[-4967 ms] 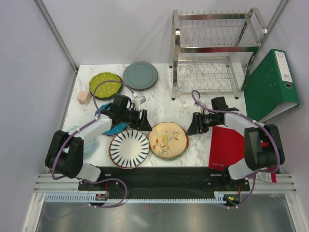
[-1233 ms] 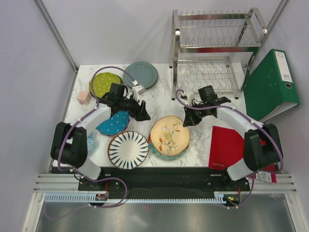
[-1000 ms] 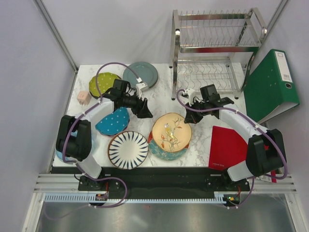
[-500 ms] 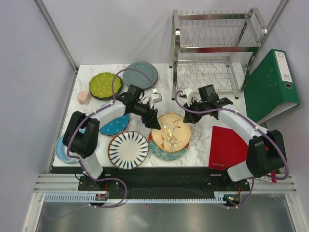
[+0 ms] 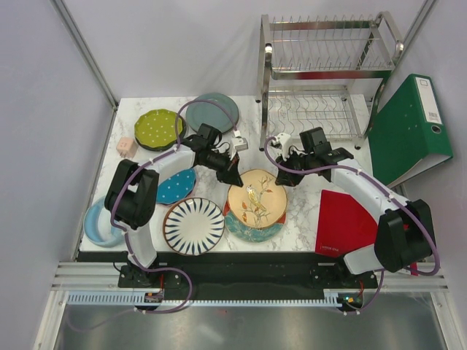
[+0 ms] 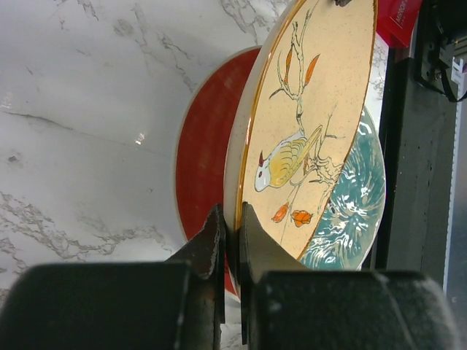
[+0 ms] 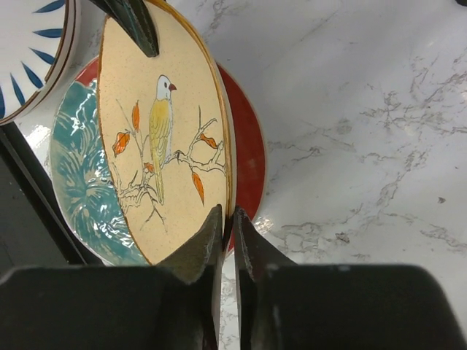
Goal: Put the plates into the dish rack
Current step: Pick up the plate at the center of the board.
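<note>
Near the middle of the bench (image 5: 300, 213), the tan bird plate (image 5: 255, 198) sits tilted with its far rim raised, lying over a teal-glazed plate with a red section (image 5: 252, 231). Both arms reach in to it. The left tool (image 5: 233, 177) has its fingers pressed together on the plate's far-left rim, and the left wrist view shows the thin edge pinched between them. The right tool (image 5: 286, 178) pinches the far-right rim in the same way.

Just left of the teal-glazed plate lies the white plate with dark radial stripes (image 5: 193, 226). Further left is the teal dotted plate (image 5: 174, 188), partly under the left arm. The lime dotted plate (image 5: 158, 129) and the grey-blue plate (image 5: 211, 109) lie at the far left, with a small pink cube (image 5: 127, 147) beside them.

The dish rack (image 5: 325, 80) stands at the far right, well apart from the held plate. A green binder (image 5: 412, 127) leans to its right, and a red folder (image 5: 344, 222) lies on the near right.
</note>
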Available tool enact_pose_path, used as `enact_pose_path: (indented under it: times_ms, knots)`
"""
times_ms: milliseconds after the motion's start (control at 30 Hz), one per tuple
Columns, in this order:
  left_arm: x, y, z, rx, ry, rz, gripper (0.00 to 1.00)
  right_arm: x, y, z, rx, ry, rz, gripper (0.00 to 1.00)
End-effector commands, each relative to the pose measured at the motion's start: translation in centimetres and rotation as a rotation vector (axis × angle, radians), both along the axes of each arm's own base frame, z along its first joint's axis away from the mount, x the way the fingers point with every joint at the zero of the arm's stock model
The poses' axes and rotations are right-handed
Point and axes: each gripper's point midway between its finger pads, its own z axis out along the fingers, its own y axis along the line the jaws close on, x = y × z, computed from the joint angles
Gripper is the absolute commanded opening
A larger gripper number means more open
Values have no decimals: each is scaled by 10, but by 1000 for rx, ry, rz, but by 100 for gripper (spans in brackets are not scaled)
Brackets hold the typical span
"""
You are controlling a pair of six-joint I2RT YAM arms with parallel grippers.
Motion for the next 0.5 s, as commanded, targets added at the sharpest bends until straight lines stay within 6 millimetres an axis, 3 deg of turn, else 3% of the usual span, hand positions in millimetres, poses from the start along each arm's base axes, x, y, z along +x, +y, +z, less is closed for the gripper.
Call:
enact_pose_path:
  times_ms: [0, 67, 133, 467]
  knots:
    - [-2, -5, 21, -62, -87, -87, 2, -1, 16, 25, 79, -52, 102, 25]
    - [2, -4, 24, -54, -126, -89, 2, -7, 20, 19, 98, -9, 120, 37]
    - [4, -5, 28, -57, -140, -87, 2, -13, 22, 12, 109, 34, 136, 40]
    - [15, -11, 46, -87, -180, -72, 2, -16, 26, -8, 100, 146, 167, 42]
